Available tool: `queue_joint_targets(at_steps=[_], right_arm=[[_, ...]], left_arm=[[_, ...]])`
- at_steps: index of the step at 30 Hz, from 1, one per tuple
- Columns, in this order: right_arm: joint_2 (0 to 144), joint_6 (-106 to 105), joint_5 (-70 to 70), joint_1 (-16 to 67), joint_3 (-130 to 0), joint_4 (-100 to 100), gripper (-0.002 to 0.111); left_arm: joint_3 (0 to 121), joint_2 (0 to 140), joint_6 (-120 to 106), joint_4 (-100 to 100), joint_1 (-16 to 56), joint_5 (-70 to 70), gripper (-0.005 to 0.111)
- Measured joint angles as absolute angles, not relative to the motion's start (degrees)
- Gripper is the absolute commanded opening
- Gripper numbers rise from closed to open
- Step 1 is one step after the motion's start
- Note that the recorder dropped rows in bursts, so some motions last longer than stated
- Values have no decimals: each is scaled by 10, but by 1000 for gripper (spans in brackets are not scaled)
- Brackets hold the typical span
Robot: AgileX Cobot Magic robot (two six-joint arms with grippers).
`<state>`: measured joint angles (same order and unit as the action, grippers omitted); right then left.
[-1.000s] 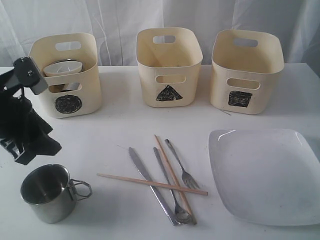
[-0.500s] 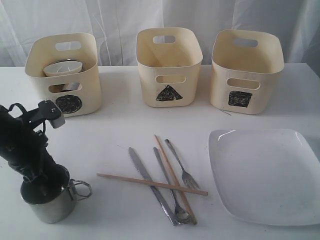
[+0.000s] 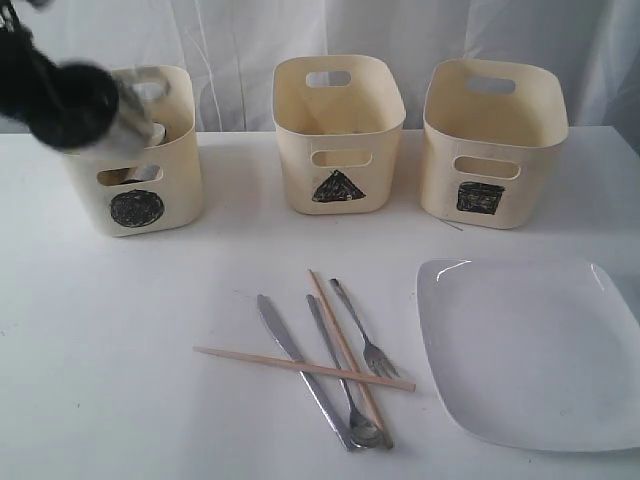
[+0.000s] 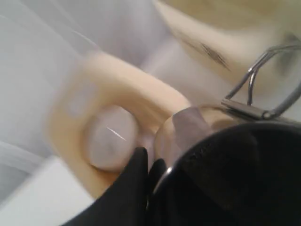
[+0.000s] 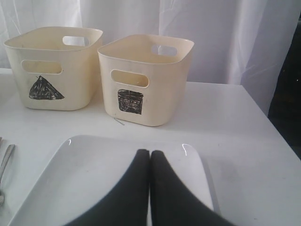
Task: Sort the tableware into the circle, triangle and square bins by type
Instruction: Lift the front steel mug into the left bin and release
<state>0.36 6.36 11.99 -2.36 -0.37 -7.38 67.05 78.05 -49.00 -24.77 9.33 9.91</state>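
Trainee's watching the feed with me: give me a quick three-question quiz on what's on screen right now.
1. True or false: the right tool is shut and holds nothing.
2. The lifted mug is nearest which bin's mark? A circle, B triangle, C square.
3. How many chopsticks are in view?

Key: 1 true. 2 A, the circle bin. 3 two.
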Motion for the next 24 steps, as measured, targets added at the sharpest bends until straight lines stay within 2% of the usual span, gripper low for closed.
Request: queue_joint_targets(at_steps=[4, 7, 10, 13, 19, 24], right_arm=[[4, 64, 120, -24, -4, -74, 0], [4, 64, 120, -24, -4, -74, 0], [4, 64, 120, -24, -4, -74, 0], [4, 64, 120, -24, -4, -74, 0], [4, 64, 120, -24, -4, -74, 0], [4, 64, 120, -24, -4, -74, 0]], left_arm=[[679, 788, -443, -278, 93, -162, 0], [680, 836, -362, -266, 93, -302, 0], [694, 926, -271, -183, 93, -386, 9], [740, 1016, -229, -106, 93, -372, 25], [838, 1129, -209, -79, 94, -214, 53], [891, 1120, -197, -79, 94, -91, 59]])
